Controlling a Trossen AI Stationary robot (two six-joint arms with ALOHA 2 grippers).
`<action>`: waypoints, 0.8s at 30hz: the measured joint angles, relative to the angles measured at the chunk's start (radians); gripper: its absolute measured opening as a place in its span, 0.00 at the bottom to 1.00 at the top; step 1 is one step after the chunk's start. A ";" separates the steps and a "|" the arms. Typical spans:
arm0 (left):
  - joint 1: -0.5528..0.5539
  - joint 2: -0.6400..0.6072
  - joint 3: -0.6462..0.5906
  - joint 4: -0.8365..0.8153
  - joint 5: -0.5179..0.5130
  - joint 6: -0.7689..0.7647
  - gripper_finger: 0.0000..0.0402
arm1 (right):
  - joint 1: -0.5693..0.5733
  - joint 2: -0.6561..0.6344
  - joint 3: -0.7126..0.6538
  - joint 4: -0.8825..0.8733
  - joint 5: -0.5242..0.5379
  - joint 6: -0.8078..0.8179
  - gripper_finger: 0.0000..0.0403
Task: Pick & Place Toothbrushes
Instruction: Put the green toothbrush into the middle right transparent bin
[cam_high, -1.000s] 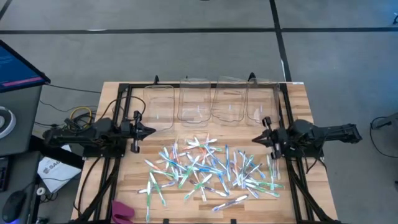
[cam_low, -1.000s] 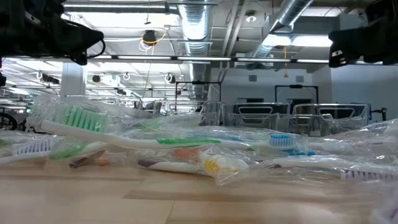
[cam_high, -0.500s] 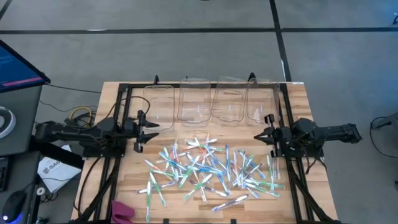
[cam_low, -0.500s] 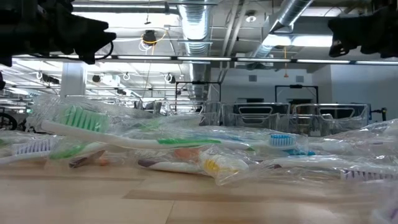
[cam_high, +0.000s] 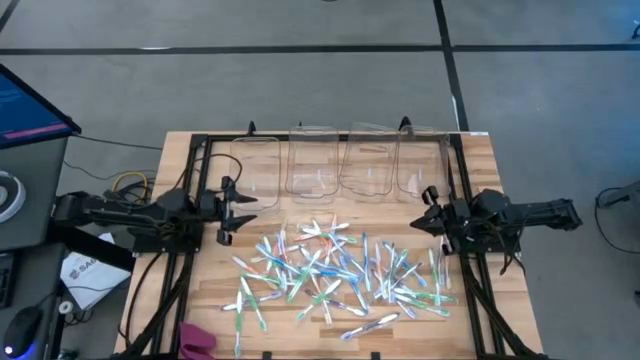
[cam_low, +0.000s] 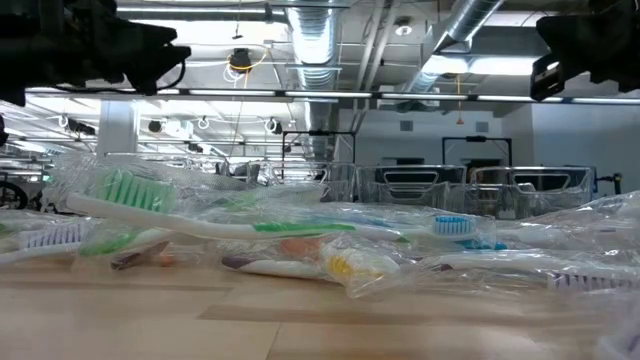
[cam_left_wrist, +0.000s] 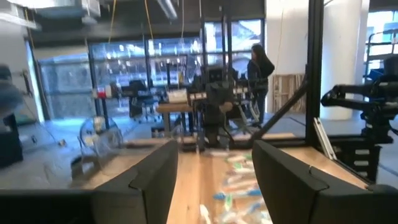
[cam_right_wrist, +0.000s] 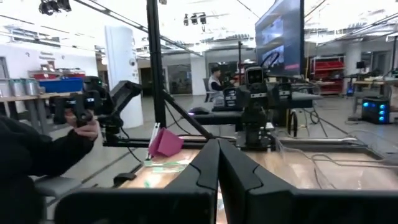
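From above, a wooden worktop (cam_high: 200, 290) stands on a grey floor, four clear bins (cam_high: 340, 165) lined along its upper edge. The toothbrushes (cam_high: 335, 270) lie in a tangled heap at lower centre. The left end effector (cam_high: 233, 212) hovers at the heap's left edge, fingers spread and empty; the right end effector (cam_high: 430, 215) waits at the heap's right, pinched shut on nothing.

At table level, the brushes look wrapped in crinkled film and overlap, so a grasp could drag up several at once or slip off.

The left wrist view shows two dark fingers (cam_left_wrist: 149, 180) well apart, brushes beyond. The right wrist view shows its fingers meeting; a person's hand (cam_right_wrist: 87, 129) near the frame's left risks a collision if that arm swings wide.
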 joint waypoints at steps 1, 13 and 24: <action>0.000 0.000 0.000 0.011 0.000 0.003 0.49 | 0.000 0.000 0.000 0.005 0.000 -0.025 0.01; 0.000 -0.001 0.000 0.034 0.004 -0.003 0.49 | 0.000 0.001 0.024 -0.092 0.023 -0.182 0.32; 0.000 -0.001 0.000 0.050 0.003 -0.002 0.48 | 0.026 0.293 0.162 0.013 0.150 -0.124 0.43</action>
